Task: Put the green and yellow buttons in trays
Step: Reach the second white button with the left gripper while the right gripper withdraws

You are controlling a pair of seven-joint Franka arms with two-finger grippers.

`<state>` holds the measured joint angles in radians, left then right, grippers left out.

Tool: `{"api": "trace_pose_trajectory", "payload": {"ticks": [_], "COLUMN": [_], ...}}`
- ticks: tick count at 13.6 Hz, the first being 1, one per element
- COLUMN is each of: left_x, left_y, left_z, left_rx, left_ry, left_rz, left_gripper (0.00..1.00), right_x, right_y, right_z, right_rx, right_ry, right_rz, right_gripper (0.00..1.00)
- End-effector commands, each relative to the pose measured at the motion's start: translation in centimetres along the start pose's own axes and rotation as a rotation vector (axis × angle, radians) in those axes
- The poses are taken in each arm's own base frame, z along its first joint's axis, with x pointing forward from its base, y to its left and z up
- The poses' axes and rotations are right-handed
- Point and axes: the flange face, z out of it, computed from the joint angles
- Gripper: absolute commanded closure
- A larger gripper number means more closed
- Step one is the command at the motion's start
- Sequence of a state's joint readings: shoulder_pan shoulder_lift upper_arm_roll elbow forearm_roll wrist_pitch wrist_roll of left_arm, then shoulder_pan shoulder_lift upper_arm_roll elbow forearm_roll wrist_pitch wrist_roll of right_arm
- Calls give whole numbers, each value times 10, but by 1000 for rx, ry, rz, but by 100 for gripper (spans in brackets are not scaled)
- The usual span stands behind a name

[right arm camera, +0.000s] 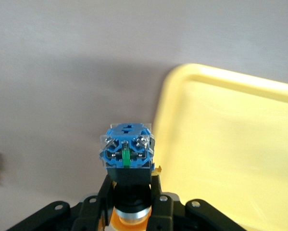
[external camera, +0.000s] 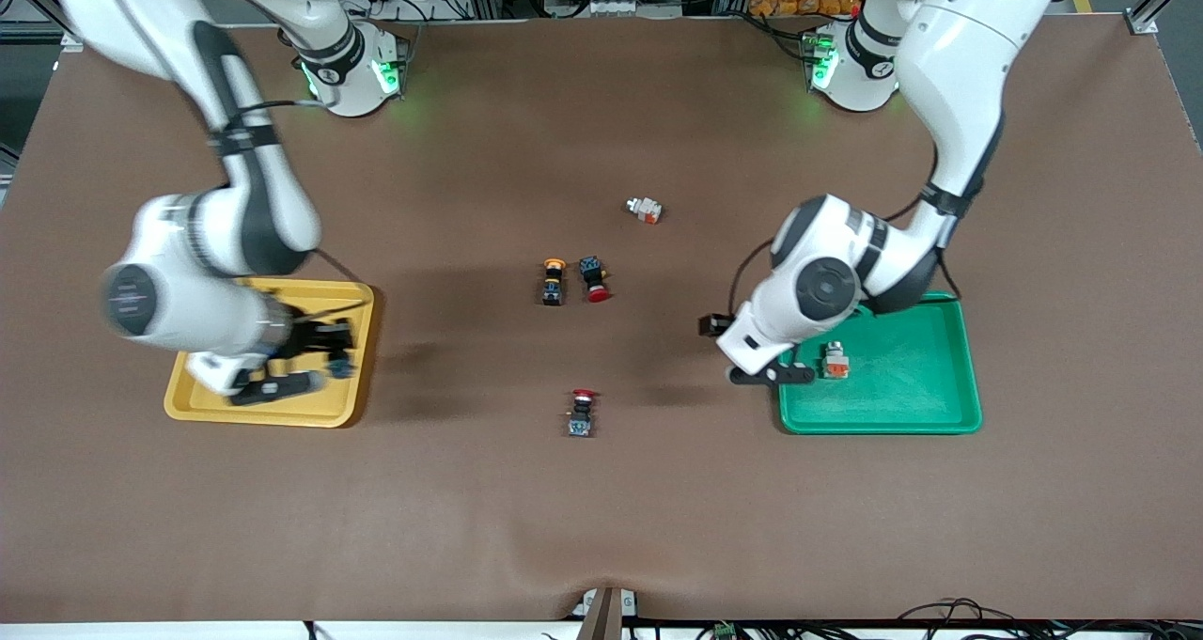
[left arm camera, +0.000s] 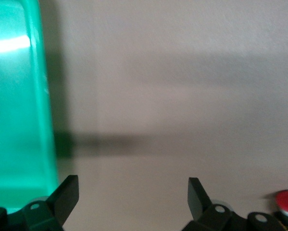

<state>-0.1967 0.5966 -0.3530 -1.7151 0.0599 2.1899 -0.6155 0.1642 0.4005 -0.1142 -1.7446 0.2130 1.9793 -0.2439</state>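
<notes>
Left fingers (left arm camera: 67, 197): spread wide, nothing between them, brown table under the gap.
Right fingers (right arm camera: 107, 190): clamped on a yellow-capped button (right arm camera: 128, 154), blue terminal end pointing away from the wrist, orange-yellow cap back between the fingers.
Left gripper (external camera: 773, 373): lower right of the front frame, low over the inner edge of the green tray (external camera: 926, 405); in the left wrist frame (left arm camera: 133, 195) tray edge at the frame's left side.
Right gripper (external camera: 331, 356): lower left of the front frame, over the yellow tray (external camera: 282, 413), near its edge toward the table centre; in the right wrist frame (right arm camera: 129, 192) at bottom centre, tray rim just beside the held button.
Whitish-grey button in tray (external camera: 835, 361): lying in the green tray, orange patch visible, just beside the left gripper.
Second whitish-grey button (external camera: 645, 210): on the bare table, upper centre of the front frame, well apart from both trays.
Second yellow-capped button (external camera: 553, 281): centre of the front frame, on the table, cap toward the robot bases.
Red-capped switch, centre (external camera: 593, 278): just beside the yellow-capped one, red cap toward the camera.
Red-capped switch, lower (external camera: 582, 412): lower centre, alone, nearer the camera than the pair, whose red cap is likely the one at the lower right corner of the left wrist frame, partly cut off.
Table (external camera: 601, 527): brown mat.
</notes>
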Motion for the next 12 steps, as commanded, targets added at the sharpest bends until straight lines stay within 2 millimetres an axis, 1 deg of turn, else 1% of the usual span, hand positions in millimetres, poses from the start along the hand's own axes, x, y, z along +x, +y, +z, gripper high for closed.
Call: {"api": "trace_pose_trajectory", "payload": {"ticks": [1, 2, 3, 4, 6, 7, 8, 9, 10, 12], "left_x": [-43, -61, -79, -94, -124, -140, -150, -158, -168, -196], "left_y": [35, 56, 76, 85, 101, 109, 112, 114, 116, 116], "left_z": [3, 9, 17, 28, 48, 57, 65, 68, 64, 71], "left_rx": [41, 46, 46, 51, 46, 58, 70, 81, 84, 120], "left_ry": [5, 8, 16, 20, 30, 28, 24, 24, 32, 35], "left_rz": [-137, -207, -267, -310, -395, -427, -474, -527, -569, -595], "left_gripper": [0, 0, 0, 0, 0, 0, 0, 0, 0, 0], "right_x": [-17, -24, -29, -33, -36, -36, -36, -35, -35, -32], "right_y": [64, 89, 107, 117, 127, 128, 127, 127, 126, 118], "right_z": [-35, -40, -41, -41, -41, -41, -41, -40, -40, -40], "right_rx": [-41, -67, -86, -107, -144, -147, -146, -146, -145, -141], "right_ry": [-56, -75, -84, -95, -112, -113, -110, -111, -112, -108], "right_rz": [-46, -47, -56, -54, -51, -55, -46, -38, -37, -29], "right_gripper": [100, 100, 100, 100, 100, 70, 1, 0, 0, 0]}}
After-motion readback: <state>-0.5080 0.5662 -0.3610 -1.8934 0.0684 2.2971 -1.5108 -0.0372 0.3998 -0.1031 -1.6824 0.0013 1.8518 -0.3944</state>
